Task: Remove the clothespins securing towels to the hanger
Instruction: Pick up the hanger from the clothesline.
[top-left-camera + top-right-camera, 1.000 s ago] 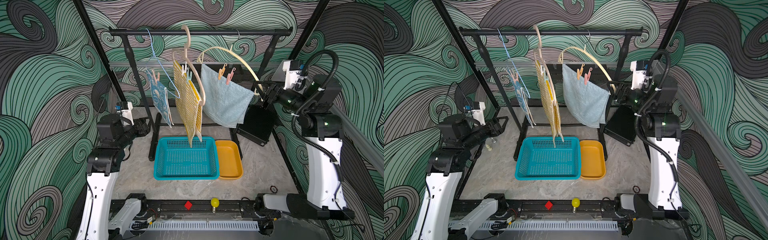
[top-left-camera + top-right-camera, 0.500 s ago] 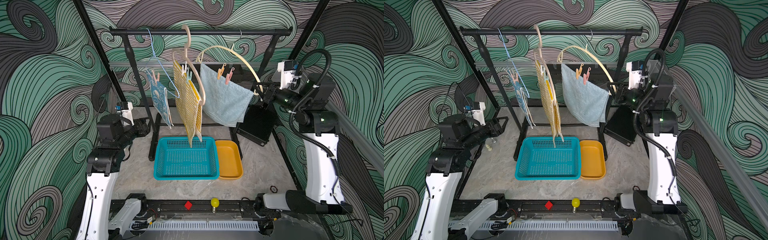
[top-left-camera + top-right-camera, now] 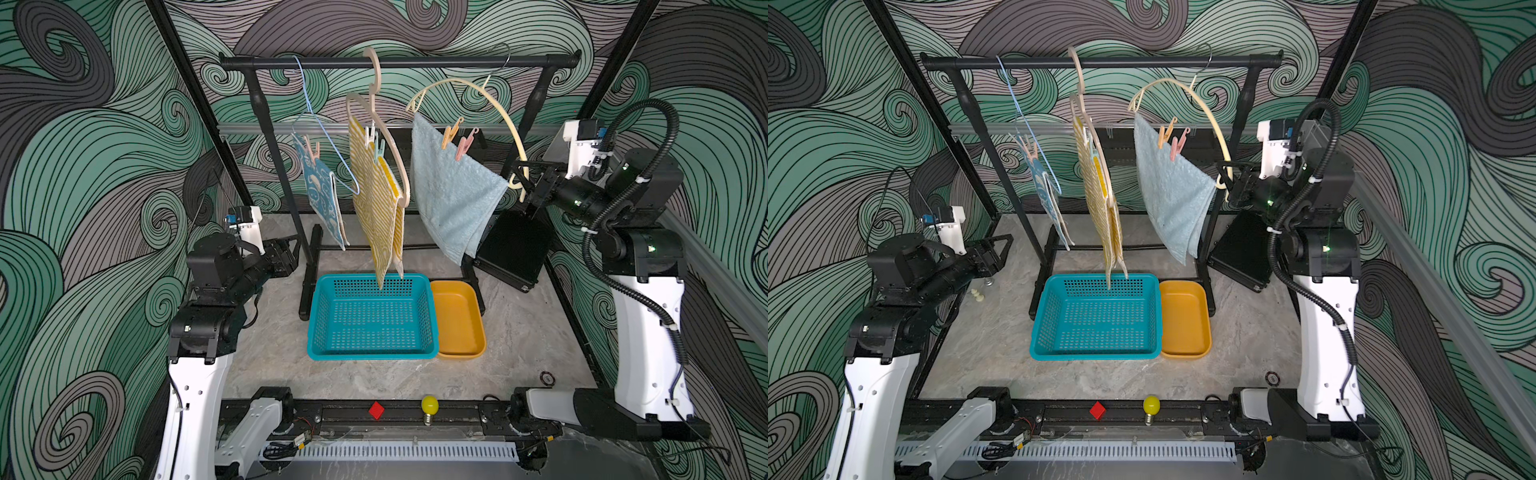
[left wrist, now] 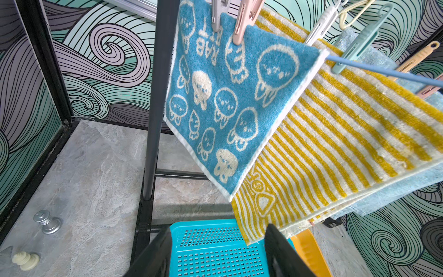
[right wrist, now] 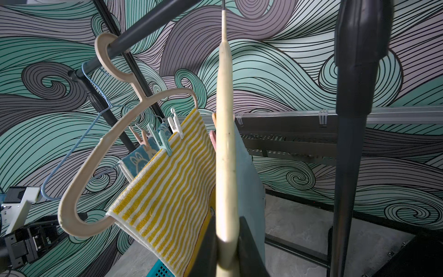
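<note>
My right gripper (image 5: pixel 227 242) pinches the lower end of the cream hanger (image 5: pixel 224 120); my left gripper (image 4: pixel 217 254) stands spread, empty (low beside the rack (image 3: pixel 286 187)). Orange and pink clothespins (image 3: pixel 450 134) clip the pale-blue towel (image 3: pixel 449 191) to that hanger.

White-shelled arms (image 3: pixel 648 332), black joints (image 3: pixel 644 249), corrugated black cable (image 3: pixel 652 104)

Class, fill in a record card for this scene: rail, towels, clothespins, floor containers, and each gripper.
rail: carries three towels
towels: bunny towel, striped towel, pale-blue towel
clothespins: two on every towel, none removed
floor: teal basket beside orange tray, both empty
left gripper: open, low, holding nothing
right gripper: shut on end of cream hanger
</note>
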